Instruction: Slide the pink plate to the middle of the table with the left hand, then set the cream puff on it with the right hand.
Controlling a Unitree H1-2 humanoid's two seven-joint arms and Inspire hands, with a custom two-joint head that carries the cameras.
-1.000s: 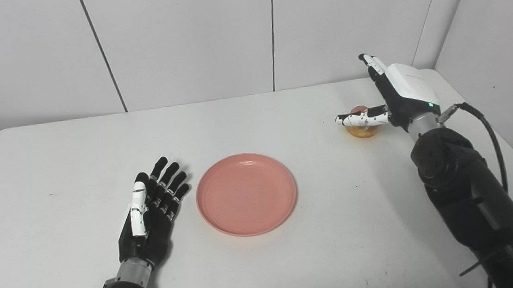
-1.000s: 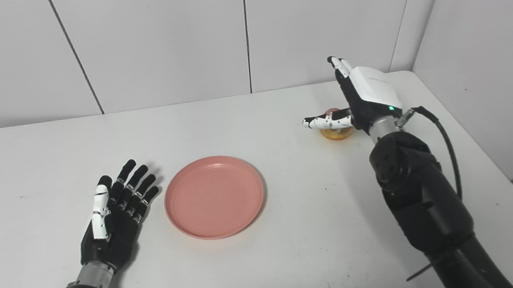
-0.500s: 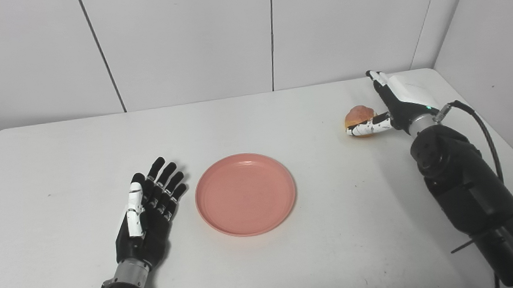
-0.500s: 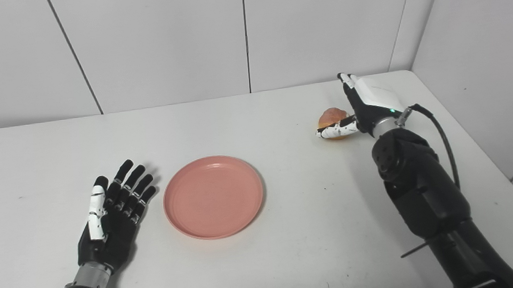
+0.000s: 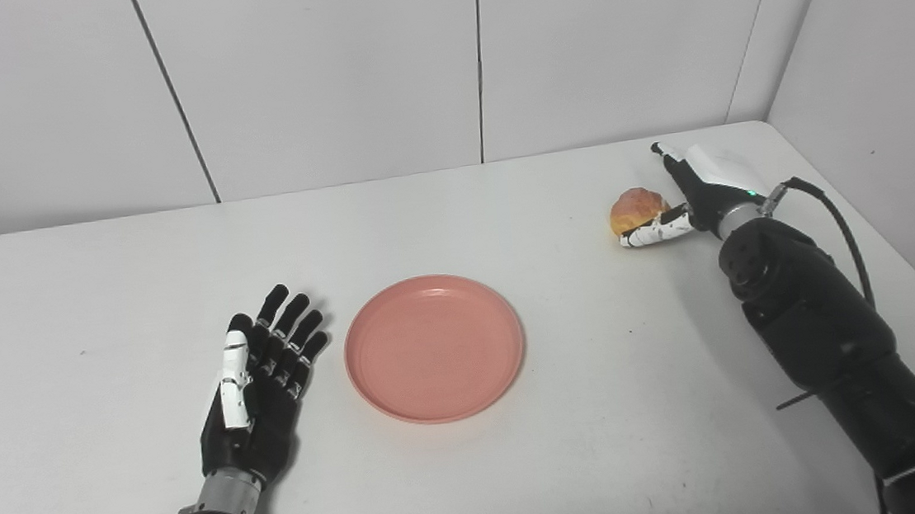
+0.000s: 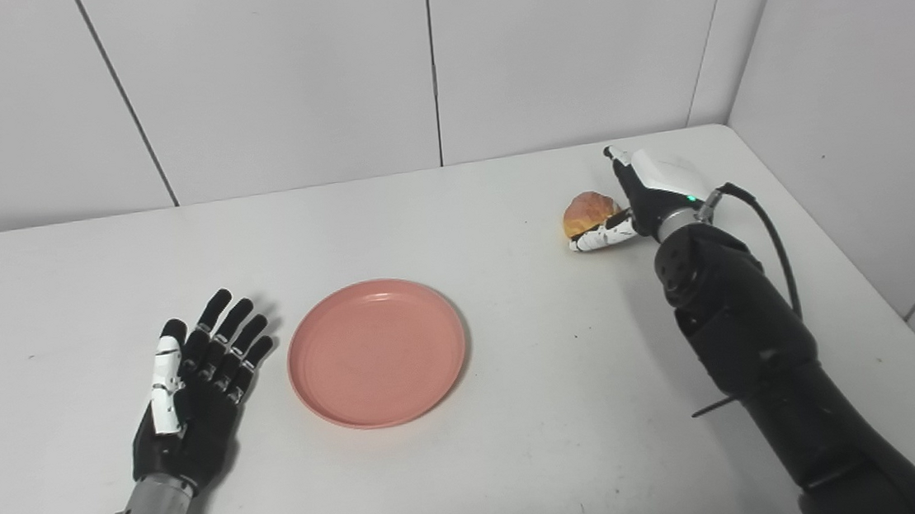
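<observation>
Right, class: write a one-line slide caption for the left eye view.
Right hand open beside the golden cream puff; round pink plate mid-table; left hand open.

The pink plate (image 5: 434,348), round and empty, is lying flat at the middle of the counter (image 5: 525,466). The golden-brown cream puff (image 5: 635,209) is sitting near the far right corner.

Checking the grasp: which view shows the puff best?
Both eye views show the puff nearly alike, at the right hand, thumb in front. The left eye view is marginally better: the puff looks slightly larger there.
</observation>
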